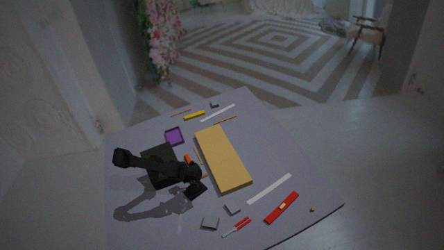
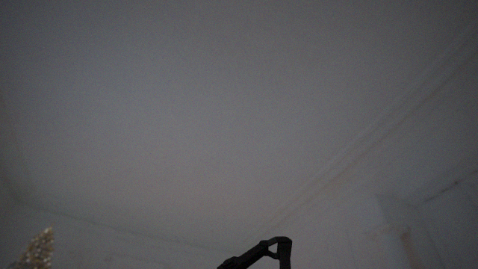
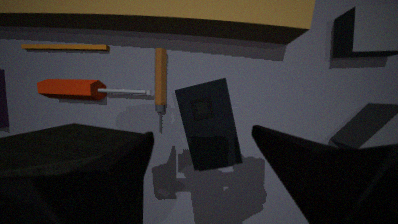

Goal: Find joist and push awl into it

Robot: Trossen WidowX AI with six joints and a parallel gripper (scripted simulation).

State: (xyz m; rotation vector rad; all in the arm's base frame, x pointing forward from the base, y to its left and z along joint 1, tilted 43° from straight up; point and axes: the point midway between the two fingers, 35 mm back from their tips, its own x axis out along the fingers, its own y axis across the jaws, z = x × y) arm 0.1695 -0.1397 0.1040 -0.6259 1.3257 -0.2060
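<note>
From above I see the whole arm and most of the bench point(image 1: 270, 149); my wrist view looks closely down, sharing the panel's edge point(image 1: 223, 160) point(image 3: 200, 14); my exterior faces the ceiling point(image 2: 224, 112).

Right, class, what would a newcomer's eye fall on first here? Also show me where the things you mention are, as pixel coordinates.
Probably the broad yellow panel point(image 1: 223, 160) point(image 3: 165, 11) mid-table, with the black arm point(image 1: 157, 166) point(image 2: 249, 258) beside it. Next, perhaps, the red level point(image 1: 289, 198) near the table's edge point(image 1: 305, 227) and the small purple tray point(image 1: 174, 136) point(image 3: 3, 102) across from it.
</note>
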